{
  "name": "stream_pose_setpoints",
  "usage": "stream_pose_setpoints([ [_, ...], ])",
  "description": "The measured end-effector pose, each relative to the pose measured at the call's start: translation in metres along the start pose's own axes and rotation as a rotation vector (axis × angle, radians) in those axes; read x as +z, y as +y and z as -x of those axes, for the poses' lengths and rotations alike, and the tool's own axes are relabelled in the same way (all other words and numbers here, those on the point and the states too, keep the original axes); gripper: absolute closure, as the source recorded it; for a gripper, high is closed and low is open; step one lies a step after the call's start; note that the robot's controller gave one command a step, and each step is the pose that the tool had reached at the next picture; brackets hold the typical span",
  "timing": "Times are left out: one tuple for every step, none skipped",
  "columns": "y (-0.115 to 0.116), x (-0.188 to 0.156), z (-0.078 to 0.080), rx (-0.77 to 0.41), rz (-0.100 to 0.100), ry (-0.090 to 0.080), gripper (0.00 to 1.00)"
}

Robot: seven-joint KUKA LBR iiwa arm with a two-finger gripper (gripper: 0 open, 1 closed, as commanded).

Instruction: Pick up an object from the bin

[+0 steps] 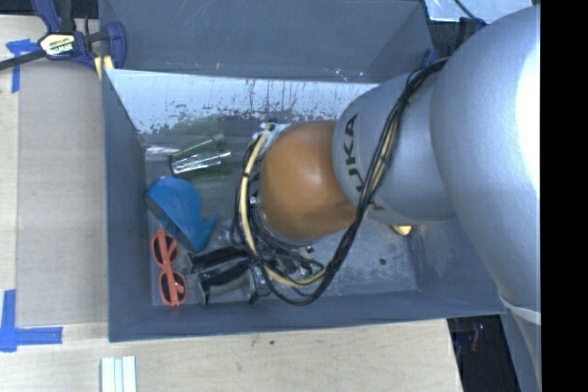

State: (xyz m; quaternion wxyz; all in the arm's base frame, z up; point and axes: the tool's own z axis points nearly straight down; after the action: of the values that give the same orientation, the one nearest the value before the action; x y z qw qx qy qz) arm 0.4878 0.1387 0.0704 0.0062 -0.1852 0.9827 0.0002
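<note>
The silver arm point(478, 151) is nearest the camera. It fills the right side and reaches down into the grey metal bin point(276, 41). Its wrist ends in a rounded orange cover point(299, 184), with yellow and black cables point(246, 188) looped round it.

On the left of the bin floor, near the front wall, lie a pair of orange glasses point(167, 269) with their lenses stacked one above the other in this view. Just above them is a blue soft-looking lump point(181, 208), and its lower end comes close to the glasses. Further back, toward the rear wall, a clear greenish cylinder point(200, 159) lies on its side, apart from the blue lump.

Right of the glasses, under the orange cover, the dark gripper point(225, 275) sits low over the front-left part of the floor. It is just beside the orange glasses and just below the blue lump. These are the two things nearest to it, and nothing can be seen held in it. The cover, the cables and the shadow hide its tip, so I cannot tell whether it is spread or closed, or whether it touches the glasses.

Further right, past the wrist, a small yellow thing point(401, 229) lies on the floor at the edge of the arm, well apart from the others.
</note>
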Motion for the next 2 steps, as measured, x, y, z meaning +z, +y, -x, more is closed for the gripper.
stream_pose_setpoints([
  [0.0,0.0,0.0,0.001,0.0,0.0,1.0],
  [0.0,-0.011,-0.001,0.001,0.0,0.001,1.0],
])
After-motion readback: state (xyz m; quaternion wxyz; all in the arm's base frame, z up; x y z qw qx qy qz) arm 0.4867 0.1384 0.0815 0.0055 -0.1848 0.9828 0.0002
